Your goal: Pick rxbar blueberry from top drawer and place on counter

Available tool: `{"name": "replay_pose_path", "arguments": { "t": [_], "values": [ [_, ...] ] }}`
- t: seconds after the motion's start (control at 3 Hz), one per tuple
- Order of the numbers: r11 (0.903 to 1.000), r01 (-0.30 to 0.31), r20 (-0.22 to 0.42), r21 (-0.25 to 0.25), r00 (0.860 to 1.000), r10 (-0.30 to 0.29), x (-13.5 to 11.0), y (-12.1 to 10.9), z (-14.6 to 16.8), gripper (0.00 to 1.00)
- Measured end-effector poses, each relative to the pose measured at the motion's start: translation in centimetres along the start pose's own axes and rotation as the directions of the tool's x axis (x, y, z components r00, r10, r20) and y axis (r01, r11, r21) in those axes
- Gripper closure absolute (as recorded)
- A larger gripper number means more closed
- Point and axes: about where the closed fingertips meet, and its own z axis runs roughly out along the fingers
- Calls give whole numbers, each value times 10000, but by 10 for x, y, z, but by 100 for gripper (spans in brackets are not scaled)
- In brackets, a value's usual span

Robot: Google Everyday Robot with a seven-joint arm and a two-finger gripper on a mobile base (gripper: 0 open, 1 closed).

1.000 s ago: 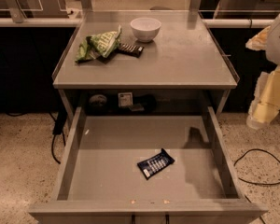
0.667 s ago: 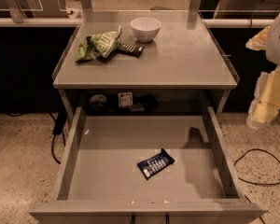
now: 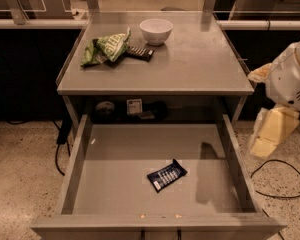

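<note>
White bowl, green-and-white chip bag and dark striped bar sit close together

Speckled beige terrazzo floor at 8 and 4 o'clock; thin black cable loops at 4. The gripper hangs at 3 o'clock.

Arm at right edge of view: rounded white shell, small slotted grille low on its side, tan patch at its near edge. Gripper directly beneath the shell: blocky, flat-faced, pale cream-yellow.
</note>
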Motion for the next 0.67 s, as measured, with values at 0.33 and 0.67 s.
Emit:
{"name": "replay_pose_path", "arguments": {
  "t": [0.33,0.67],
  "values": [
    [9954,548,1409,-786,9891,-433,-9,8,59,0],
    [9664,2107,2859,-1474,9444,-1623,-26,8,94,0]
  ]
}}
